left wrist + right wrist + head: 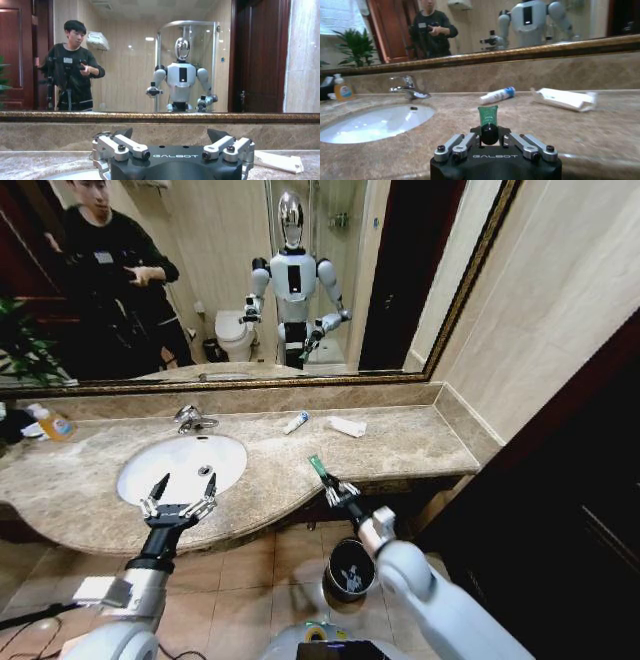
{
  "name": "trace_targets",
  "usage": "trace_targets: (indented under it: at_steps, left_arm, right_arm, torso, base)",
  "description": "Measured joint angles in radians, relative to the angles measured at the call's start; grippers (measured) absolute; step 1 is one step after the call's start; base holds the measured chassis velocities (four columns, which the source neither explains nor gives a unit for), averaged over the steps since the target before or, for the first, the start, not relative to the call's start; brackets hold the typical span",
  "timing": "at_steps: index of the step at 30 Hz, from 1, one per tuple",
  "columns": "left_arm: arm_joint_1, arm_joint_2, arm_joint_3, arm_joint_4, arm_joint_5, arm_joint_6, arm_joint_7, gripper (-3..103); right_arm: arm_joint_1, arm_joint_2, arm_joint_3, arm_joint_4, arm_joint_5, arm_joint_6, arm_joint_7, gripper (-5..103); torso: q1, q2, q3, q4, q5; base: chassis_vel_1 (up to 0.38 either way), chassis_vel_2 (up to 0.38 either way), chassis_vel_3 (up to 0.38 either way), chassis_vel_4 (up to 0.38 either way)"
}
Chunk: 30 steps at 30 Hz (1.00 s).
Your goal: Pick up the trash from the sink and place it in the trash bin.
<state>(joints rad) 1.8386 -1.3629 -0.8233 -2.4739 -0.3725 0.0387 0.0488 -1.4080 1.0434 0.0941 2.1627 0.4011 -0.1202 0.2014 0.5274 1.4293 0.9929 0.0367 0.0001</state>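
The trash bin (350, 568) stands below the right gripper (327, 486), clamped on a green tube (318, 468), apparently past the counter's edge, while the left gripper (178, 498) hangs spread over the sink (140, 470).

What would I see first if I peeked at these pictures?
The right gripper pinching a dark green tube upright over the marble counter's front edge. Below it on the floor stands the black trash bin, and the left gripper hovers open over the white sink.
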Motion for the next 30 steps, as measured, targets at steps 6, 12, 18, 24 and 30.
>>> trace_targets:
  at_steps: [6, 12, 18, 24, 30]
  left_arm:
    - [0.0, 0.0, 0.0, 0.0, 0.0, 0.0, 0.0, 100]
    - [0.0, 0.0, 0.0, 0.0, 0.0, 0.0, 0.0, 100]
    - [0.0, 0.0, 0.0, 0.0, 0.0, 0.0, 0.0, 100]
    - [0.0, 0.0, 0.0, 0.0, 0.0, 0.0, 0.0, 100]
    - [0.0, 0.0, 0.0, 0.0, 0.0, 0.0, 0.0, 100]
  right_arm:
    - [-0.167, 0.036, 0.087, -0.028, -0.062, 0.083, -0.025, 19]
    - [-0.276, 0.098, 0.126, -0.12, -0.132, 0.153, -0.034, 19]
    - [-0.268, 0.141, 0.11, -0.246, -0.167, 0.176, -0.038, 19]
    - [-0.139, 0.206, 0.063, -0.586, -0.221, 0.278, -0.039, 19]
    - [-0.042, 0.246, 0.037, -0.818, -0.255, 0.338, -0.056, 19]
  torso:
    - [0.0, 0.0, 0.0, 0.0, -0.0001]
    - [0.0, 0.0, 0.0, 0.0, -0.0001]
    - [0.0, 0.0, 0.0, 0.0, -0.0002]
    - [0.0, 0.0, 0.0, 0.0001, -0.0001]
    - [0.0, 0.0, 0.0, 0.0001, 0.0]
  base:
    - [0.0, 0.0, 0.0, 0.0]
    - [0.0, 0.0, 0.0, 0.0]
    - [0.0, 0.0, 0.0, 0.0]
    - [0.0, 0.0, 0.0, 0.0]
    - [0.0, 0.0, 0.0, 0.0]
